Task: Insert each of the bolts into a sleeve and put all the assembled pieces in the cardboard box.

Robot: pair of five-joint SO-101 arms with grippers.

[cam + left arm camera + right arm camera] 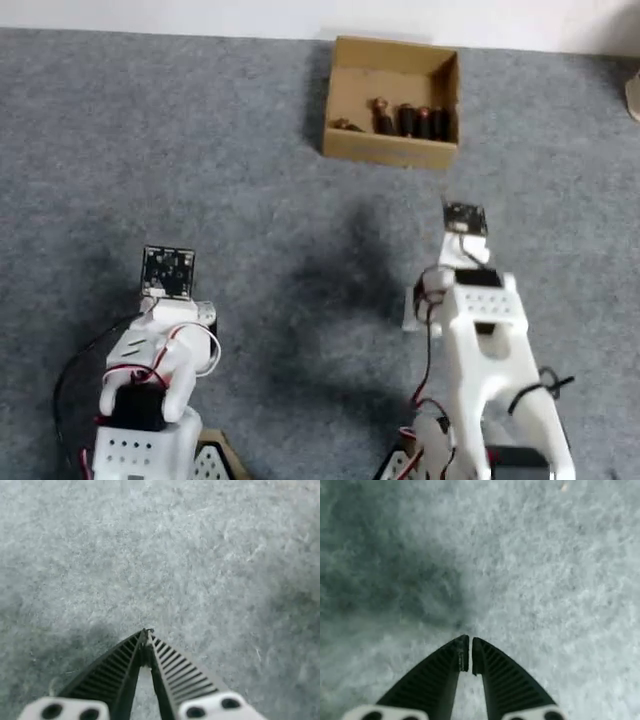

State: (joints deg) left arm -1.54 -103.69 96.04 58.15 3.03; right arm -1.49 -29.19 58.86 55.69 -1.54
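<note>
The cardboard box (392, 147) stands at the far middle of the table, holding several dark bolt-and-sleeve pieces (412, 120) lying side by side against its near wall. My left gripper (146, 634) is shut with nothing in it, hovering over bare grey carpet; in the high view that arm (160, 340) sits at the near left. My right gripper (468, 644) is also shut and holds nothing, above plain carpet; its arm (478, 320) stands at the near right, well short of the box.
Grey carpet (270, 230) covers the table between the arms and the box. A pale wall edge runs along the far side. A small light object (633, 95) peeks in at the far right edge.
</note>
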